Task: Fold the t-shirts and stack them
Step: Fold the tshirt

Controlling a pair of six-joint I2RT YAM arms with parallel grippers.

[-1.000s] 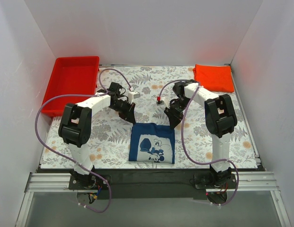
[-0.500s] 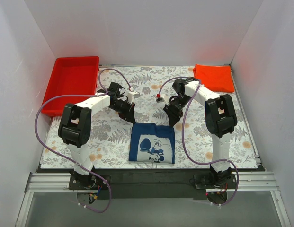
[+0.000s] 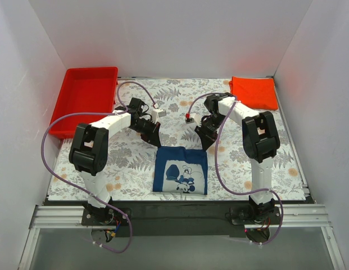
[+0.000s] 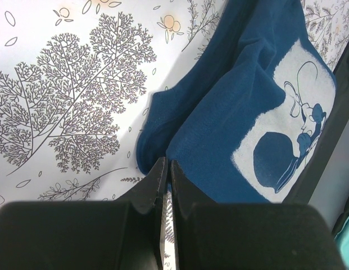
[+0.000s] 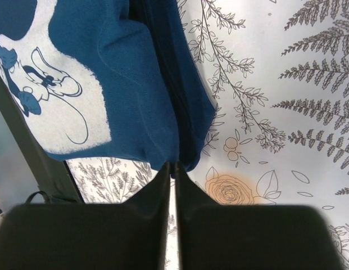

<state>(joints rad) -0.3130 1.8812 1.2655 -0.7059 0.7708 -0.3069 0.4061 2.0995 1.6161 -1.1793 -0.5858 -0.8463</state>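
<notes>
The navy blue t-shirt [image 3: 180, 170] with a white cartoon print lies folded square on the near middle of the table. It also shows in the left wrist view [image 4: 230, 107] and the right wrist view [image 5: 135, 101]. The orange-red t-shirt [image 3: 254, 92] lies folded at the back right corner. My left gripper [image 3: 152, 136] pinches the navy shirt's far left corner, jaws shut on the cloth. My right gripper [image 3: 206, 136] pinches the far right corner, also shut on the cloth.
A rigid red plastic tray [image 3: 73, 115] stands at the back left. The table wears a floral cloth [image 3: 129, 163]. White walls close in the left, back and right sides. Purple cables loop over both arms.
My right arm's wrist has drawn slightly back from the navy shirt's far edge. The left arm and both shirts have not visibly moved.
</notes>
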